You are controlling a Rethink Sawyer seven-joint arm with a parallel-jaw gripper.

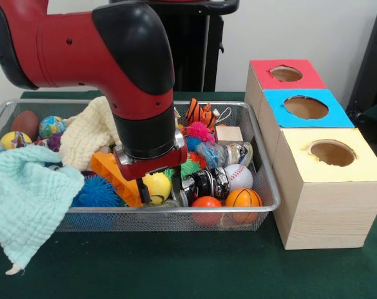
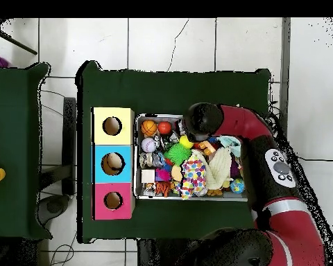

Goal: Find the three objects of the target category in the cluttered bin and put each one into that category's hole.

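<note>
Our pincer (image 1: 159, 194) hangs low inside the cluttered bin (image 1: 263, 187), its two dark fingers spread either side of a yellow ball (image 1: 157, 185); whether they press it yet, we cannot tell. The bin sits on the green table just beside three boxes with yellow (image 1: 347, 163), blue (image 1: 306, 107) and red (image 1: 286, 74) tops. In the overhead view something brownish shows in the blue box's hole, so perhaps one piece is delivered; we judge most of the sorting still lies ahead of us.
</note>
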